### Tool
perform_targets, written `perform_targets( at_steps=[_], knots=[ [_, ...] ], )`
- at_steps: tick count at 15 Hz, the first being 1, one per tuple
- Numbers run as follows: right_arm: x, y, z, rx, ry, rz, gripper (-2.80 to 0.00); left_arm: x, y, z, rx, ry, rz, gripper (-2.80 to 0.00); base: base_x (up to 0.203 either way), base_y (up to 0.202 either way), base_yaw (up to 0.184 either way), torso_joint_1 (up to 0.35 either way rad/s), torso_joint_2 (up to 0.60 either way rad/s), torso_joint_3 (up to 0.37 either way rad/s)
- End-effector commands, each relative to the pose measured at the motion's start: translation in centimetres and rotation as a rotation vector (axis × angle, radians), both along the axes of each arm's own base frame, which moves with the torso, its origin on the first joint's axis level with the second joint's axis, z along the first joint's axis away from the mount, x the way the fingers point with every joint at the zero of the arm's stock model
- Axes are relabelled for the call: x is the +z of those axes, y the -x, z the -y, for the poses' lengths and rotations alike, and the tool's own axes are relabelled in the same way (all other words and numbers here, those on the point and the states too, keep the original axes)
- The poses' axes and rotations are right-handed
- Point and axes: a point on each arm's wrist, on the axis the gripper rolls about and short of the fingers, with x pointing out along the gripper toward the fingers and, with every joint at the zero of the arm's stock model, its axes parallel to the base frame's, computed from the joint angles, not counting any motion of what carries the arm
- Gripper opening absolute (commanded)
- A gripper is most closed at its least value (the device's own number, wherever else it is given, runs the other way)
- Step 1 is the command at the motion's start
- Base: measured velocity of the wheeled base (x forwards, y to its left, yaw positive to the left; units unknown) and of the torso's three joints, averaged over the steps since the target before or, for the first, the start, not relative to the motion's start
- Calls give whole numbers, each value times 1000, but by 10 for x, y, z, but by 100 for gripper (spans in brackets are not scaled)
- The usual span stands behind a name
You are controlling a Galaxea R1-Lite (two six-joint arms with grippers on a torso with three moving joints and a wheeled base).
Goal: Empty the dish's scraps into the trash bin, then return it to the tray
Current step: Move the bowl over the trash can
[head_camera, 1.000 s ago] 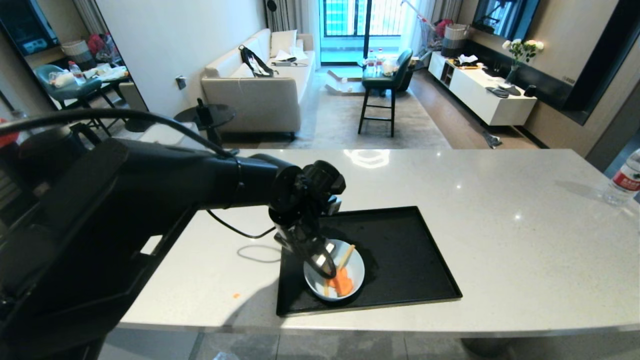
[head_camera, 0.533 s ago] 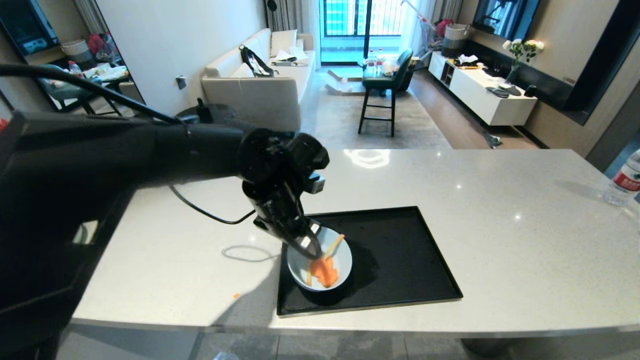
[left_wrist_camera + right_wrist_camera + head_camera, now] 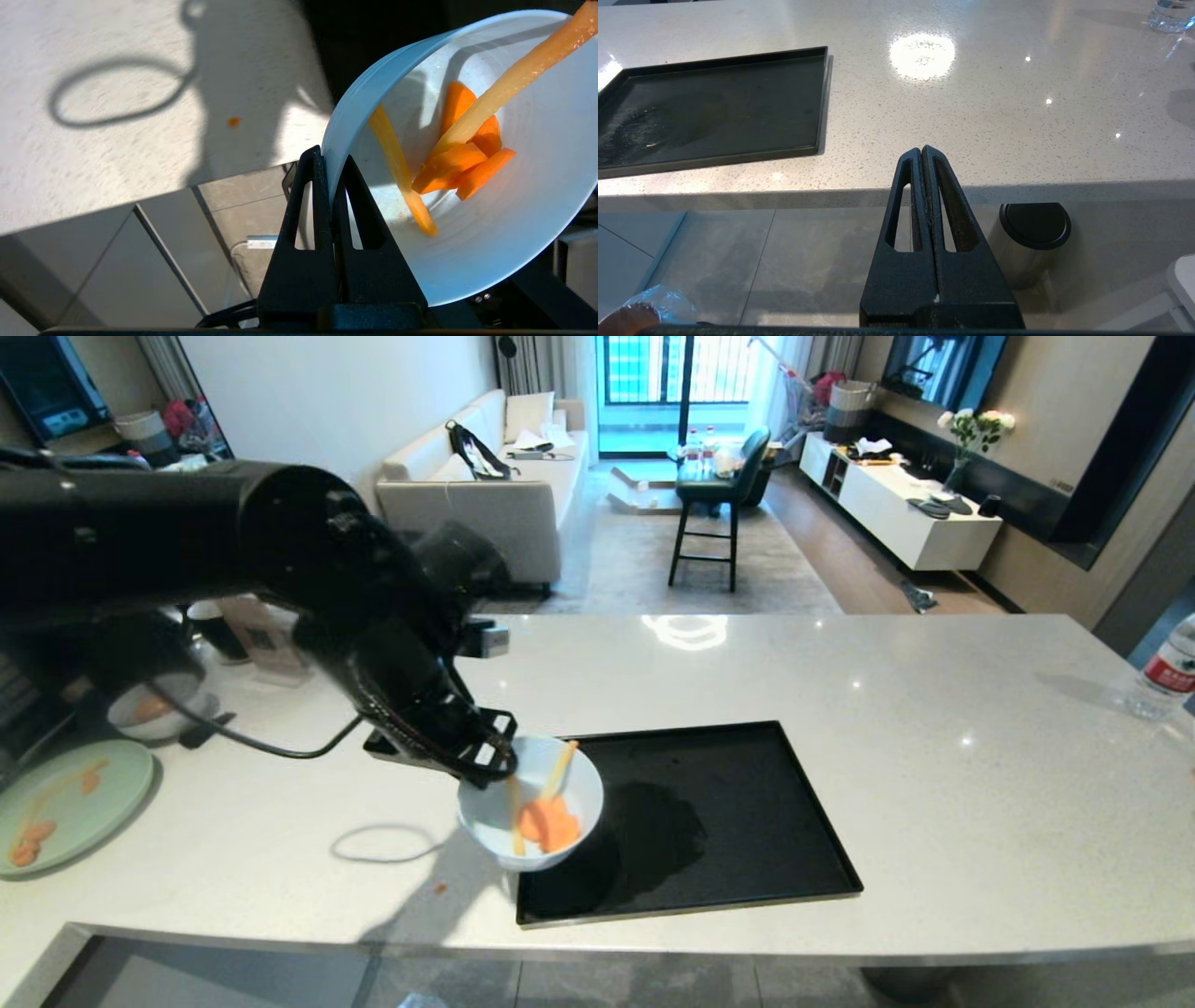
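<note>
My left gripper (image 3: 499,767) is shut on the rim of the dish (image 3: 485,817), a small glossy pale bowl, one finger inside and one outside. The dish hangs in the air over the left front corner of the black tray (image 3: 747,803). The scraps (image 3: 546,821), orange carrot slices and pale yellow sticks, lie inside it. In the left wrist view the gripper (image 3: 329,156) pinches the dish (image 3: 514,242) wall, with the scraps (image 3: 467,163) piled in the bottom. The tray (image 3: 714,102) is bare. My right gripper (image 3: 922,149) is parked shut in front of the counter, higher than its top. The trash bin (image 3: 640,312) shows only as crinkled clear liner on the floor.
A pale green plate (image 3: 65,803) and a grey-white bowl (image 3: 149,709) sit at the counter's far left. A tiny orange crumb (image 3: 441,888) lies left of the tray. A water bottle (image 3: 1162,677) stands far right. A grey cylinder with a black lid (image 3: 1034,233) stands on the floor.
My left arm has lifted the dish off the tray and carried it left, towards the tray's left front corner. The scraps stay inside. The right arm has not moved.
</note>
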Motion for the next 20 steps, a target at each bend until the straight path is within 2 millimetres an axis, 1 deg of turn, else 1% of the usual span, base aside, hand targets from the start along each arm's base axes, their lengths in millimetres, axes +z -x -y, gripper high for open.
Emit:
perform_targets(
  at_steps=[1,3,5,7,9,11,14,15,17,20],
  knots=[
    [0,0,0,0,-1,1,-280,22,14,-35,117,35,42,-280,0,0,0,0,0,0],
    [0,0,0,0,0,0,-280,32,27,-66,226,50,57,-280,0,0,0,0,0,0],
    [0,0,0,0,1,1,-280,41,45,-98,327,56,78,-280,0,0,0,0,0,0],
    [0,0,0,0,-1,1,-280,47,65,-124,412,60,101,-280,0,0,0,0,0,0],
    [0,0,0,0,1,0,-280,46,85,-150,489,49,106,-280,0,0,0,0,0,0],
    [0,0,0,0,-1,-1,-280,39,106,-170,545,15,91,-280,0,0,0,0,0,0],
    [0,0,0,0,-1,-1,-280,26,143,-191,621,-24,79,-280,0,0,0,0,0,0],
    [0,0,0,0,1,1,-280,21,153,-195,633,-35,76,-280,0,0,0,0,0,0],
    [0,0,0,0,-1,-1,-280,13,172,-195,642,-46,79,-280,0,0,0,0,0,0],
    [0,0,0,0,1,1,-280,3,197,-186,621,-40,87,-280,0,0,0,0,0,0]
  ],
)
